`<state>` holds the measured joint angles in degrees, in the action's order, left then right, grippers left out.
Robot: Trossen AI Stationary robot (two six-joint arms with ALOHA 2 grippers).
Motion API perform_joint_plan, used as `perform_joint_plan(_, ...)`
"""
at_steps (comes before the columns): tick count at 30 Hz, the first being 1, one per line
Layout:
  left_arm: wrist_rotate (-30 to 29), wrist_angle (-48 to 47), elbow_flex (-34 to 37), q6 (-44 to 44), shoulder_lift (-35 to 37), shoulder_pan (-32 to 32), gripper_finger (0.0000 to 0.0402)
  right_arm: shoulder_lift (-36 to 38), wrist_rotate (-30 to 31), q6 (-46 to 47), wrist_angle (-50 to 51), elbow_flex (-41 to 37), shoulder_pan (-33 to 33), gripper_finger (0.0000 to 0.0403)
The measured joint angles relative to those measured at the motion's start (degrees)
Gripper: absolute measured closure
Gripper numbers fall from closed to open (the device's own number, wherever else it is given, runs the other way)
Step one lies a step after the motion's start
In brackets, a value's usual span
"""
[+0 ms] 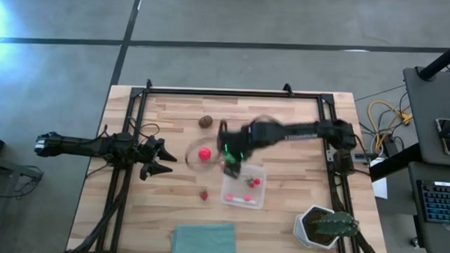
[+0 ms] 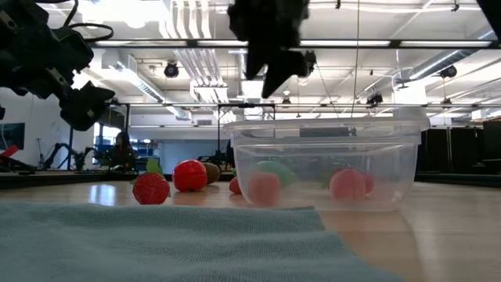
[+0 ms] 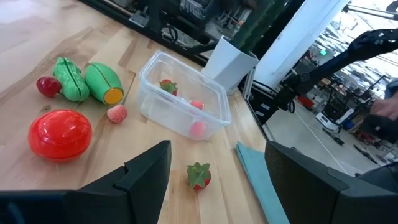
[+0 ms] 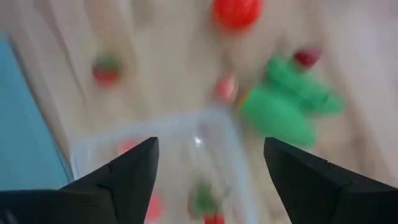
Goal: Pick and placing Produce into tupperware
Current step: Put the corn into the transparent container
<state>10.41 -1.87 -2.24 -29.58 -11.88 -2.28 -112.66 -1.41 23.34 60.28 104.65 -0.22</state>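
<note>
The clear tupperware (image 1: 244,187) sits right of the table's middle, open-topped, with three small pieces showing inside in the left wrist view: a strawberry-like piece (image 3: 167,86) and two pink ones (image 3: 198,129). The right gripper (image 1: 232,161) hangs above the box's left far corner, fingers spread and holding nothing; the right wrist view shows the gap between its two fingers (image 4: 127,174) open over the box rim.

Outside the box lie six pieces: one red tomato-like ball (image 1: 204,153), two green elongated pieces (image 3: 102,82) side by side just beside the box, one small dark red piece (image 3: 48,86), one tiny pink piece (image 3: 116,113) near the box wall, and one strawberry (image 1: 204,194) nearer the teal cloth (image 1: 204,240). One brown round piece (image 1: 205,121) lies apart near the far edge.

The left gripper (image 1: 158,159) waits at the left side of the table, jaws spread and empty. One potted plant (image 1: 325,227) stands at the near right corner
</note>
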Motion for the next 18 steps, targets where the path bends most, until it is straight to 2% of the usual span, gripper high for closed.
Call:
perform_joint_plan(4, 0.0, 0.0, 0.0, 0.0, 0.0, 0.0, 0.0155, -3.9, -0.9, -8.5, -1.8, 5.1, -7.9, 0.0127)
perform_joint_plan(8, 0.0, 0.0, 0.0, 0.0, 0.0, 0.0, 0.0155, -9.3, -1.1, -30.8, -4.7, 10.8, -11.7, 0.0131)
perform_joint_plan(10, 0.0, 0.0, 0.0, 0.0, 0.0, 0.0, 0.0155, -12.6, -1.1, -37.8, -5.3, 14.3, -12.8, 0.0130)
perform_joint_plan(18, 0.0, 0.0, 0.0, 0.0, -0.1, 0.0, 0.0155, -26.9, 1.8, -41.4, -3.0, 30.6, -15.9, 0.0118)
